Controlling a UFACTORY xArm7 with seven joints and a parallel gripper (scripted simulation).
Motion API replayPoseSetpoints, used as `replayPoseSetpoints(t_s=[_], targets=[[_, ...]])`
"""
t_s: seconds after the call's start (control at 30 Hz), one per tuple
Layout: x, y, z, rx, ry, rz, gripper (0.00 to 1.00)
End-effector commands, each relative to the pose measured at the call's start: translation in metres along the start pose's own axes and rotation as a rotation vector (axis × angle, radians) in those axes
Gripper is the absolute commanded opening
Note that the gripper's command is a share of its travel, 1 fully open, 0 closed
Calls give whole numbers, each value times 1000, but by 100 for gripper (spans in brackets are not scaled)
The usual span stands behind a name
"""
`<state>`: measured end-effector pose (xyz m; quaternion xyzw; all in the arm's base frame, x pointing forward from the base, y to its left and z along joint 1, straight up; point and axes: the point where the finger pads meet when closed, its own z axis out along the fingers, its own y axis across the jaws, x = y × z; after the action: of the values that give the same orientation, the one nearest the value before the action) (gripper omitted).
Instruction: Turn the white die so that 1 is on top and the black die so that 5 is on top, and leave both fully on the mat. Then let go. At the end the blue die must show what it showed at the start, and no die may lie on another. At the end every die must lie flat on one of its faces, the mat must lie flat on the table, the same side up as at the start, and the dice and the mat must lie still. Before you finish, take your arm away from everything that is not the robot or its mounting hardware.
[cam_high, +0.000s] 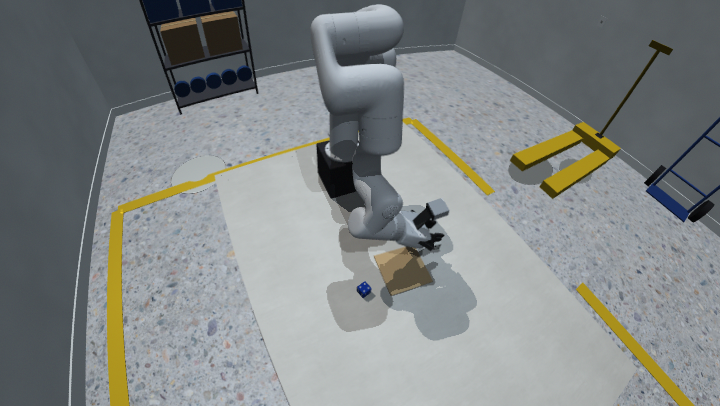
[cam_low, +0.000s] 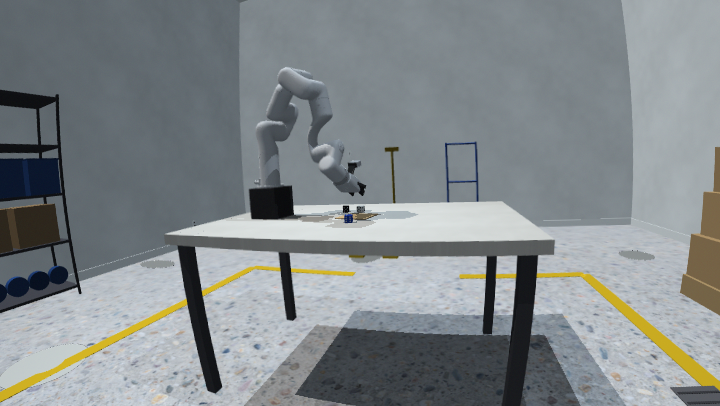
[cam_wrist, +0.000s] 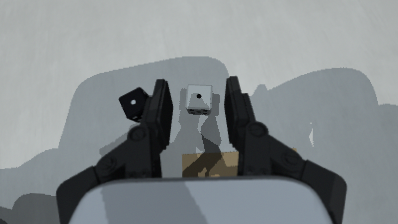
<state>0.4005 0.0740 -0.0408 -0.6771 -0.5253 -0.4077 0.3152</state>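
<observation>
My gripper (cam_wrist: 197, 92) hangs tilted above the table with its fingers apart and nothing between them; it also shows in the side view (cam_low: 360, 189) and the overhead view (cam_high: 431, 243). The white die (cam_wrist: 199, 99) lies on the table below, framed between the fingers, with a single-pip face toward the wrist camera. The black die (cam_wrist: 134, 104) lies left of it, outside the left finger. Both stand on the table top beyond the tan mat (cam_wrist: 210, 165) in the wrist view. In the side view the black die (cam_low: 345, 208) and the white die (cam_low: 361, 208) stand apart. The arm hides both in the overhead view.
The blue die (cam_high: 364, 289) lies on the table just left of the mat (cam_high: 403, 270), and shows in the side view (cam_low: 348, 217). The arm's black base (cam_high: 335, 171) stands at the table's far end.
</observation>
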Motion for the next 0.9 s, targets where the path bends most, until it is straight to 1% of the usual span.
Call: replayPoseSetpoints(t_s=[0.0, 0.23, 0.27, 0.33, 0.47, 0.57, 0.6, 0.63, 0.73, 0.83, 0.87], targets=[[7, 1, -4, -1, 0, -2, 47], [8, 1, -4, -1, -26, -2, 47], [9, 1, -3, -2, -44, -2, 47], [11, 1, -3, -5, -94, -3, 47], [18, 1, 1, -10, -239, -5, 47], [22, 1, 3, -11, -306, -5, 47], [22, 1, 3, -11, -313, -5, 47], [24, 2, 5, -12, -355, -6, 47], [28, 2, 7, -15, -425, -8, 47], [28, 2, 7, -15, -429, -8, 47], [31, 2, 10, -17, -487, -9, 47]])
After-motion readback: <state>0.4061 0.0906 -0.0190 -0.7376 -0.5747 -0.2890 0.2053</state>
